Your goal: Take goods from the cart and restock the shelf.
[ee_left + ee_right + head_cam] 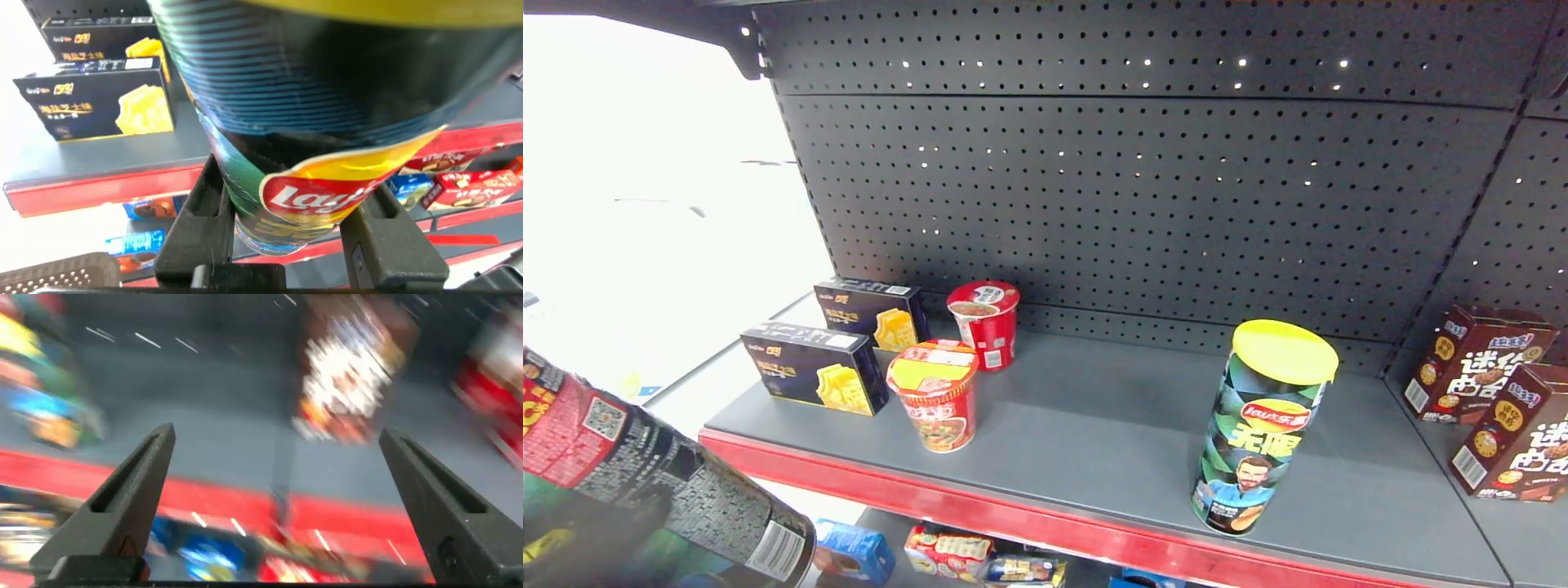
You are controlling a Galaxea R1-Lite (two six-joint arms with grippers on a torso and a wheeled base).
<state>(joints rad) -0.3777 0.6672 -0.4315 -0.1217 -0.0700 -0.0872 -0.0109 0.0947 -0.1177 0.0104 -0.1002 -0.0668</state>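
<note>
A chip can (645, 482) with a red and black label lies tilted at the lower left of the head view, in front of and below the shelf's red edge. In the left wrist view this can (327, 122) sits between the black fingers of my left gripper (294, 233), which is shut on it. A second chip can (1266, 425) with a yellow lid stands upright on the grey shelf (1094, 433), right of centre. My right gripper (276, 437) is open with nothing between its fingers, facing the shelf's red front edge (245, 506) and a blurred brown box (351, 367).
Two cup noodles (935, 404) (986, 322) and two dark boxes (817, 367) (874, 310) stand at the shelf's left. Brown boxes (1474, 363) (1519, 433) stand at the right. The grey board between the cups and the upright can is bare. Goods (947, 555) lie on the lower shelf.
</note>
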